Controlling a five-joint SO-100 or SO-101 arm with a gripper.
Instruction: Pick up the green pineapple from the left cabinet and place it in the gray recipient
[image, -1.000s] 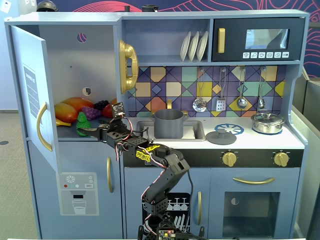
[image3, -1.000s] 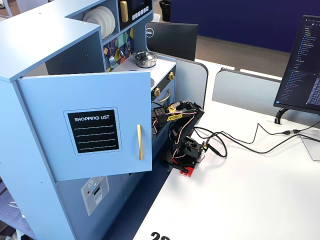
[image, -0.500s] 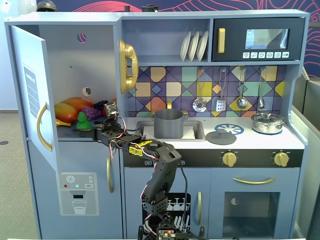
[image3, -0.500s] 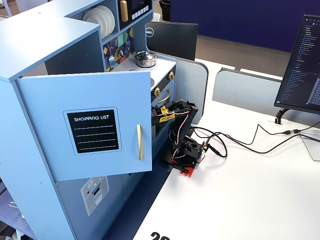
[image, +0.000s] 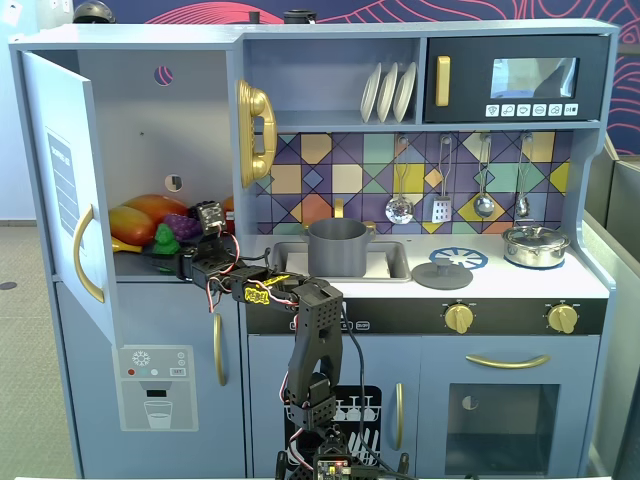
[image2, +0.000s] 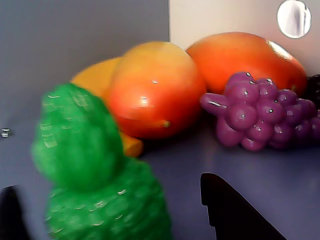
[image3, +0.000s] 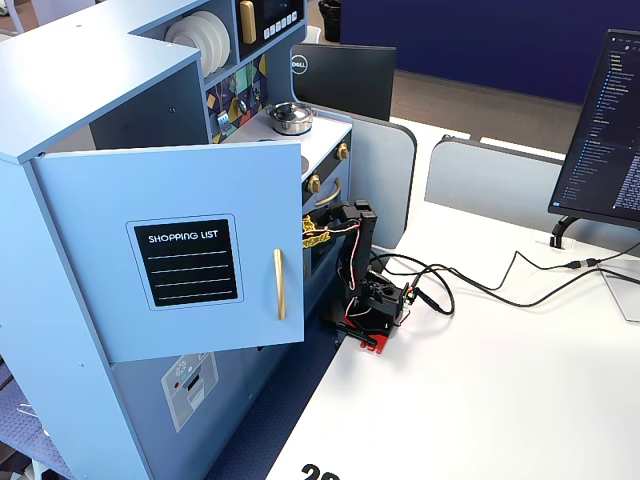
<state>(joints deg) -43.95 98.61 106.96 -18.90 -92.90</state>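
The green pineapple (image: 165, 238) stands upright on the shelf of the left cabinet (image: 150, 130), whose door (image: 60, 180) is swung open. In the wrist view the pineapple (image2: 95, 170) fills the lower left, blurred and close. My gripper (image2: 107, 182) is open, with one dark finger (image2: 230, 210) to the pineapple's right and the other at the lower left corner; the pineapple sits between them. In a fixed view my gripper (image: 170, 256) reaches into the cabinet from the right. The gray recipient (image: 337, 245) stands in the sink. In a fixed view the door (image3: 180, 250) hides the cabinet's inside.
Two orange mangoes (image2: 155, 90) and a purple grape bunch (image2: 260, 117) lie just behind the pineapple. A shiny lidded pot (image: 536, 244) and a loose gray lid (image: 442, 274) are on the counter. The arm's base (image3: 375, 305) stands on the white table.
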